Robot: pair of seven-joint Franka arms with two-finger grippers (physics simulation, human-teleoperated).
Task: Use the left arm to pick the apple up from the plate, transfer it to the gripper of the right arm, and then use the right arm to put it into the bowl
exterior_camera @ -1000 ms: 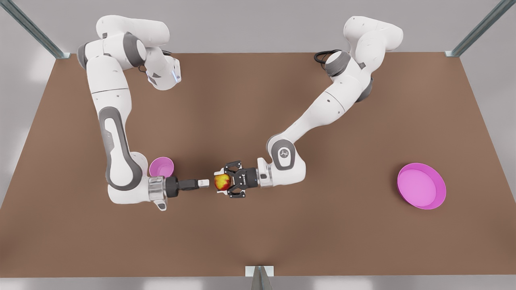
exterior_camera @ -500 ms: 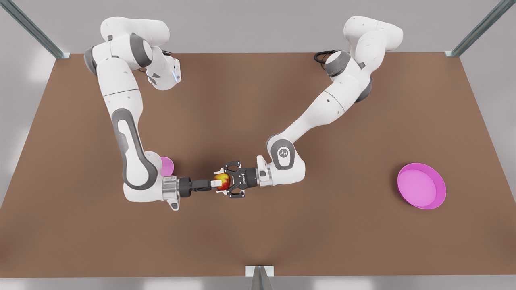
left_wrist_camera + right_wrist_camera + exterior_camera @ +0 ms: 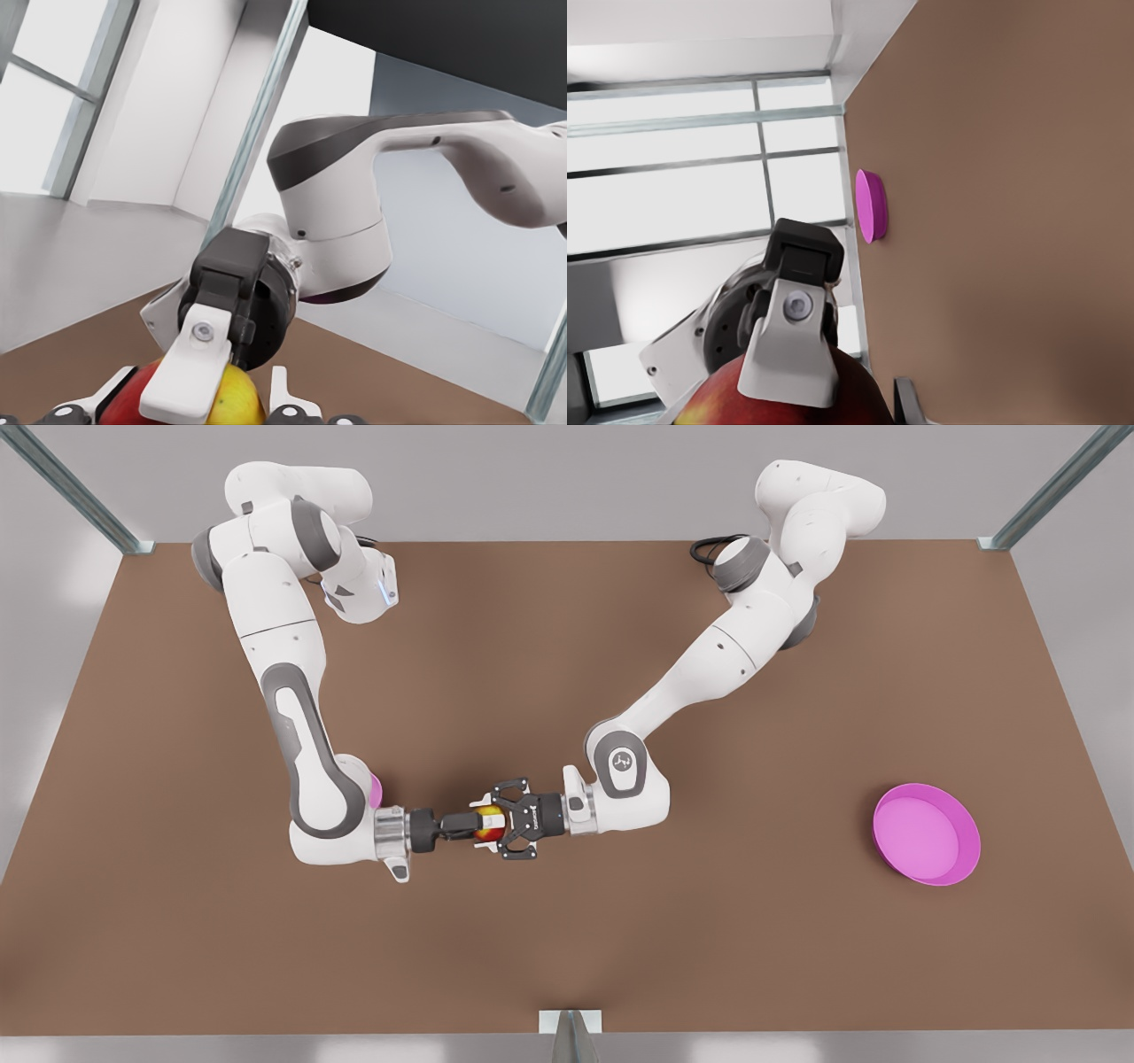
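Observation:
The red-and-yellow apple [image 3: 486, 824] hangs above mid-table, with my left gripper [image 3: 493, 825], the wide black claw reaching in from the front view's right, shut on it. My right gripper [image 3: 477, 826], slim and black behind a silver wrist ring, comes from the front view's left and stands open around the same apple. Its white finger [image 3: 190, 376] lies over the apple [image 3: 235, 400] in the left wrist view. The right wrist view shows my left gripper's white finger [image 3: 788, 359] on the apple [image 3: 788, 409]. A sliver of the bowl [image 3: 376, 786] peeks from behind the right arm's elbow. The magenta plate [image 3: 970, 850] holds nothing.
Both arms stretch over a brown table [image 3: 567, 957]. Metal frame posts rise at the far corners, and a bracket [image 3: 570, 1029] sits at the middle of the near edge. The plate [image 3: 869, 205] shows edge-on, far off, in the right wrist view.
My right arm has slid toward the front view's right, bringing its fingers from short of the apple to over it and covering more of the bowl. The left arm has held still.

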